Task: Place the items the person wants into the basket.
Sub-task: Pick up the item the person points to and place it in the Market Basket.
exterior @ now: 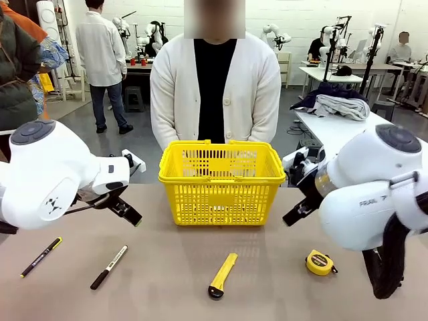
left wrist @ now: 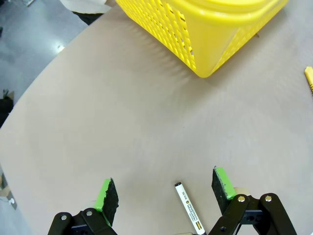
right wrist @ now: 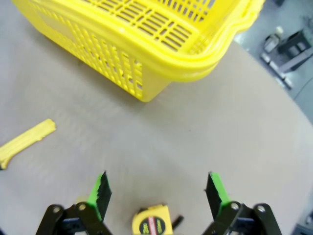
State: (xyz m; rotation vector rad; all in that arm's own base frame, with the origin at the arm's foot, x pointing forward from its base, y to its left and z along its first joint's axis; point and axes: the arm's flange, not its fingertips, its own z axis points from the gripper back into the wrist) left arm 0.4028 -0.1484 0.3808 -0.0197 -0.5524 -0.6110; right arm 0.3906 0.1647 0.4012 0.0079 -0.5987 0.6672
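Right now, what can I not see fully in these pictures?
Front view: the bright yellow plastic lattice basket hides its own floor and the hands of the person in the white cardigan.
Left wrist view: the black-and-white marker is cut off by the bottom edge, its print too small to read.
Right wrist view: the round yellow-and-black tape measure is cut off by the bottom edge, its label blurred.

Unreadable print on marker [left wrist: 188,208], tape measure [right wrist: 151,225]

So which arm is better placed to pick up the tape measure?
Right: the right end effector, open, hangs over the tape measure, while the left end effector hangs over the marker.
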